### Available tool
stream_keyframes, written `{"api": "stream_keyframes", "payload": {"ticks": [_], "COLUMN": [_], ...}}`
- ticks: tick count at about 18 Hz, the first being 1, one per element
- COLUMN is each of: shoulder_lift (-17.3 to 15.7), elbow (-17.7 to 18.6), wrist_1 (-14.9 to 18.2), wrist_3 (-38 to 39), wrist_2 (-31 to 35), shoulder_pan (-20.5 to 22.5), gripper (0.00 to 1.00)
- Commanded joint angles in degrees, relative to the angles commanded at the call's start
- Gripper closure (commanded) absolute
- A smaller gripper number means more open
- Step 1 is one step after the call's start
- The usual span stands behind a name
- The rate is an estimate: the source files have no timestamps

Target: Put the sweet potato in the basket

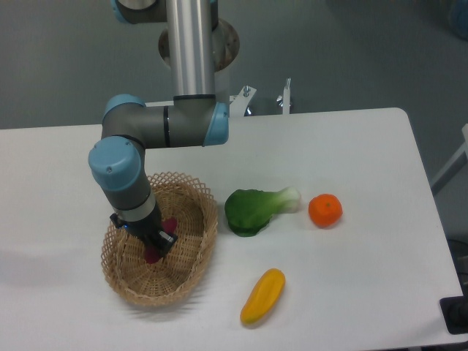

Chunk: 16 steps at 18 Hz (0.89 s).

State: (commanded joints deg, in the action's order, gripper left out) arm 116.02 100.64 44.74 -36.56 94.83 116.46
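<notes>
My gripper (pixel 155 247) is down inside the basket (pixel 191 272), lower left of frame. Sweet potato (pixel 169 225) shows as magenta bits on either side of the fingers, so I read the jaws as closed on it, low over the basket floor. Can't tell if it's touching the weave. Transport looks done; what's left is release and retract. Bok choy (pixel 256 209), orange (pixel 325 210), yellow veg (pixel 262 296) sit to the right, untouched.

Arm (pixel 157 126) is reaching down from its upright column, elbow folded left, wrist pointing downward; hand (pixel 155 247) is hanging low, finger spacing unclear.
</notes>
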Motion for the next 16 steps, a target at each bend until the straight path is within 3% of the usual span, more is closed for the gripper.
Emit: {"api": "stream_keyframes", "payload": {"ticks": [3,4,9,16], "shoulder_lift": [0.1,0.1,-1.6,-2.6], "elbow": [-0.8,-1.1,-5.6,-16.7], "wrist_1": [-0.4,-1.0,-2.0,-1.5], "wrist_3": [0.0,0.1,0.5,0.1], "wrist_2": [3.2,4.4,4.0,4.2], "shoulder_pan": [0.0,0.0,2.2,10.4], "gripper": [0.11,0.00,0.00,0.00]}}
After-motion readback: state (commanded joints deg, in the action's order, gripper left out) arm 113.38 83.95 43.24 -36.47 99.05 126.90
